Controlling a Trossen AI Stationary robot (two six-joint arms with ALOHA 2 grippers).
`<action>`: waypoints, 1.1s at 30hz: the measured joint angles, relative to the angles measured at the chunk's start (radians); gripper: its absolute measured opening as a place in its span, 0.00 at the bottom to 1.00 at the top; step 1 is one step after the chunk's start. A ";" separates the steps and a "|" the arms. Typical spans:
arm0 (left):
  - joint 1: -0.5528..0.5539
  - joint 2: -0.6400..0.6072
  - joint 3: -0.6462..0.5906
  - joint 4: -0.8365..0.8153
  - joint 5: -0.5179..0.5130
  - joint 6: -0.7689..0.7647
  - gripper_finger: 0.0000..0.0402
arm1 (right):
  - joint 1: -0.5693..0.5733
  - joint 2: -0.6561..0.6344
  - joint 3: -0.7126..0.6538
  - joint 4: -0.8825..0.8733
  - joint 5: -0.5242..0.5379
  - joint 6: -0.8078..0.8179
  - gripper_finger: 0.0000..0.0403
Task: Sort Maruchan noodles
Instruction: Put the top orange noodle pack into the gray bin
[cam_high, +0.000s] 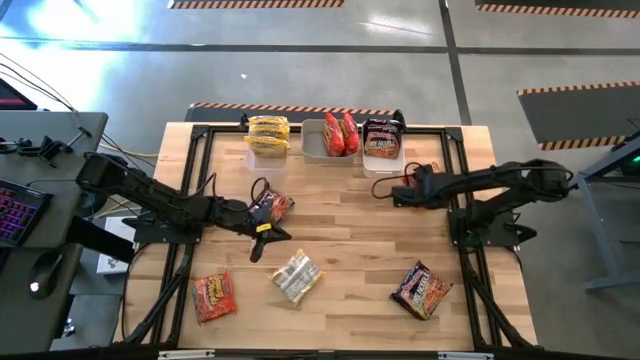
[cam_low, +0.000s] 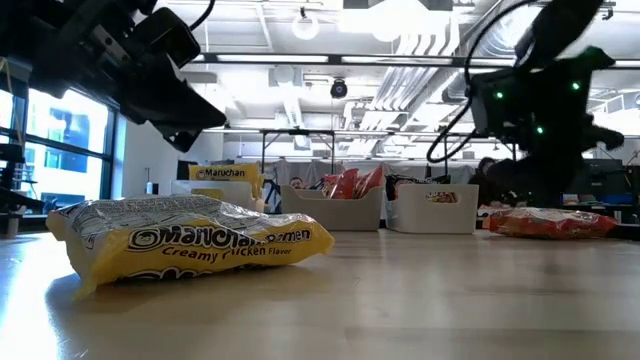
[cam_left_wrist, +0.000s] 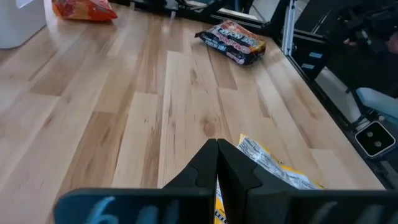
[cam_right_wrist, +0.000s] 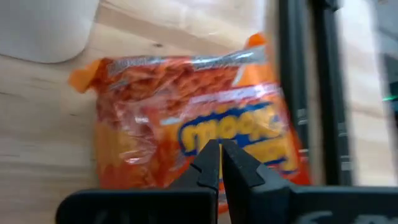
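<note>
Left gripper (cam_high: 262, 232): mid-counter, fingers (cam_left_wrist: 214, 163) pressed together, empty, beside a dark crinkly ramen packet (cam_high: 270, 207).
Right gripper (cam_right_wrist: 219, 163): fingers together, nothing between them, above an orange crinkly Maruchan packet (cam_right_wrist: 193, 130).
Loose noodles on wooden counter (cam_high: 350, 230): yellow creamy-chicken packet (cam_high: 297, 276), red-orange packet (cam_high: 214, 297), dark packet (cam_high: 422, 289).
Sorted noodles: yellow stack (cam_high: 268, 133), red packets in grey tub (cam_high: 340, 135), dark packet in white tub (cam_high: 383, 138).

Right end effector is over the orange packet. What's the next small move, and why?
Probably open the right end effector, then lower it. Its fingers look shut over the orange packet, which lies flat on the table beside a tub, so it can't grip yet. The left end effector waits by the yellow packet.
</note>
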 joint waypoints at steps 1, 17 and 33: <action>0.000 0.000 0.000 0.000 0.000 0.008 0.00 | 0.000 -0.008 -0.023 0.040 -0.013 0.003 0.00; 0.001 0.000 0.002 0.006 -0.044 -0.038 0.00 | 0.233 -0.019 -0.031 0.309 -0.178 -0.220 0.00; 0.002 0.064 0.065 0.008 -0.105 -0.048 0.19 | 0.398 0.173 -0.017 1.043 -0.455 -0.600 0.00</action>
